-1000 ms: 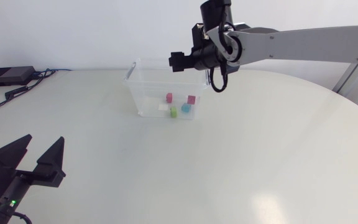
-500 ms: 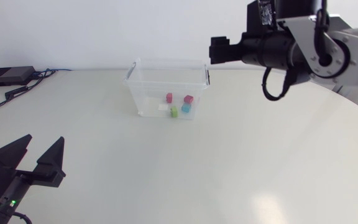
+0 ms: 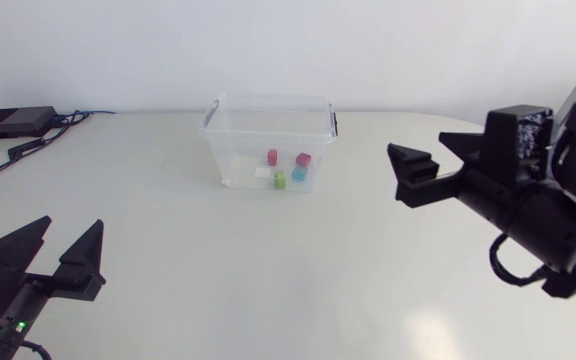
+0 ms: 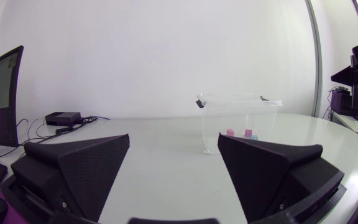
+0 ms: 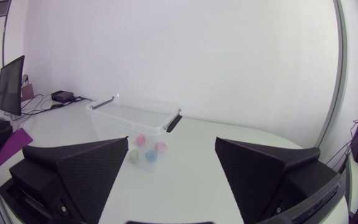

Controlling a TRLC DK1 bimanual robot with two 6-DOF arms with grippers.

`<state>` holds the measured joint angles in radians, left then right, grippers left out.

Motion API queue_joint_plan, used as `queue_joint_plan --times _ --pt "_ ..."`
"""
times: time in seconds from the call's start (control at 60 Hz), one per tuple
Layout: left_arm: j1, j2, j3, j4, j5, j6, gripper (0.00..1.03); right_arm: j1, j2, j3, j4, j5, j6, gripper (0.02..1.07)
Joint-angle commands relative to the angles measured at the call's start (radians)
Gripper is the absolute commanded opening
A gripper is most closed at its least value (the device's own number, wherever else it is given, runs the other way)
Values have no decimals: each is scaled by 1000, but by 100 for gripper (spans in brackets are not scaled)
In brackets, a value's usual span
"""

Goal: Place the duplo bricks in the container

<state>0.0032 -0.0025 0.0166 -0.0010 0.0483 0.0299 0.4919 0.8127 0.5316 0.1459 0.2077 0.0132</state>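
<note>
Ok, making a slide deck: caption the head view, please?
Coloured bricks lie in the clear container; left end effector and right end effector hang open, empty.

Found the container [image 3: 230, 150] at the far middle of the counter [image 3: 268, 260], the duplo bricks [image 3: 303, 159] inside, toward its near right. Saw the left end effector [image 3: 68, 228] near left, the right end effector [image 3: 418, 146] at right, both well apart from the container.
</note>
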Motion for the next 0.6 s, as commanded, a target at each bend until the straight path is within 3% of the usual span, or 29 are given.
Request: queue_joint_plan --times 0.0,0.333,0.583 --pt "-3 -11 -17 12 10 11 100 7 -86 -65 4 9 -27 103" --pt "-3 -11 -17 12 10 11 100 20 -491 -314 78 -17 -128 103" --pt "-3 -11 -17 12 10 11 100 37 -733 -426 -14 -31 -145 103"
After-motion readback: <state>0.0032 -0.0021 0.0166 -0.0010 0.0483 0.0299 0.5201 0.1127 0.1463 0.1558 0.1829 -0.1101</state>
